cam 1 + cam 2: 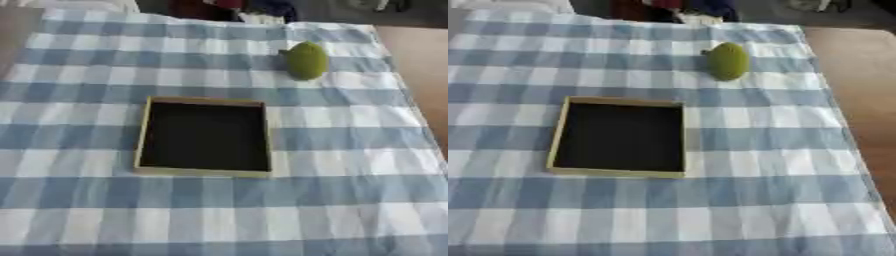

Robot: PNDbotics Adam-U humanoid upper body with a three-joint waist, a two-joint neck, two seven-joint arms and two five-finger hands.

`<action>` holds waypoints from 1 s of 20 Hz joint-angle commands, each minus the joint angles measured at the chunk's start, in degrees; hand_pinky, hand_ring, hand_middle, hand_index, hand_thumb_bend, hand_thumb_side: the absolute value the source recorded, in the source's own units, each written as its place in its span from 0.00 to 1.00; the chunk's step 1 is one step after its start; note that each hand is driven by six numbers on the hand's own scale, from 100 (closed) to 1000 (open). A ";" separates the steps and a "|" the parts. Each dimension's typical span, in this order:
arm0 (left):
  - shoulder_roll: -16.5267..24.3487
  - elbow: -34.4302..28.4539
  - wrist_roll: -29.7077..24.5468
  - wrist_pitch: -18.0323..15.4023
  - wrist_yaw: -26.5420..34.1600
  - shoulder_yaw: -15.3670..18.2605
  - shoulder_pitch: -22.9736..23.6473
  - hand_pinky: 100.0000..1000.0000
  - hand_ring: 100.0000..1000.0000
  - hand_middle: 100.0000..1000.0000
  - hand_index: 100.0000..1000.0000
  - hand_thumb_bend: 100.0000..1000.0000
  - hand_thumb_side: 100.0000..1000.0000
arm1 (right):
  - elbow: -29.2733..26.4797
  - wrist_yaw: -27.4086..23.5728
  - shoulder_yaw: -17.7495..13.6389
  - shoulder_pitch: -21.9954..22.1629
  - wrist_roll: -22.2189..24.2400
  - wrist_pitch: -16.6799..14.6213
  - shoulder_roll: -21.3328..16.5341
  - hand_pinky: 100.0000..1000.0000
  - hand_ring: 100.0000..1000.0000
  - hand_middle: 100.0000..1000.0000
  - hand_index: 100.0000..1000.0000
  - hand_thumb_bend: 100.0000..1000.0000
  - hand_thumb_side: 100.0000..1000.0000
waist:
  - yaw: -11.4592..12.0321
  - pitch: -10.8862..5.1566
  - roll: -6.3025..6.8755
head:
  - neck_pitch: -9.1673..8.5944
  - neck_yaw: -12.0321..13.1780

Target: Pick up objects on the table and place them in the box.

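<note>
Centrally, shallow tan-rimmed box, dark inside, on blue-white checked cloth over bench. Green rounded fruit beyond, well apart. Neither robot hand visible; state unknowable.

Before me, a soft woven cloth in blue and white checks, matt and lightly creased, covers my worktop, whose bare edge looks like smooth wood. The shallow box has pale cardboard-like walls and a matt black floor. The green object looks dull and finely textured.
</note>
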 commanded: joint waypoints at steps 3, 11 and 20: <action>0.93 -1.18 -0.54 -0.17 0.29 -0.02 -0.21 0.63 0.48 0.70 0.82 0.00 0.44 | 5.81 9.68 4.79 -7.32 8.12 0.93 -4.50 0.81 0.80 0.78 0.81 0.25 0.34 | 0.34 -0.74 0.44 | 0.41 -0.46; 0.88 -1.18 -0.93 -0.12 0.57 -0.26 -0.29 0.63 0.48 0.70 0.82 0.00 0.44 | 26.36 22.26 11.55 -20.01 19.88 -5.50 -4.42 0.83 0.86 0.83 0.87 0.38 0.38 | 1.15 -0.93 0.33 | 0.38 -0.16; 1.22 -1.18 -1.11 -0.07 0.61 -0.39 -0.22 0.63 0.48 0.70 0.82 0.00 0.44 | 44.71 31.93 16.30 -28.74 29.43 -16.46 -1.48 0.85 0.88 0.85 0.88 0.44 0.32 | 1.28 -1.24 0.02 | 0.32 0.01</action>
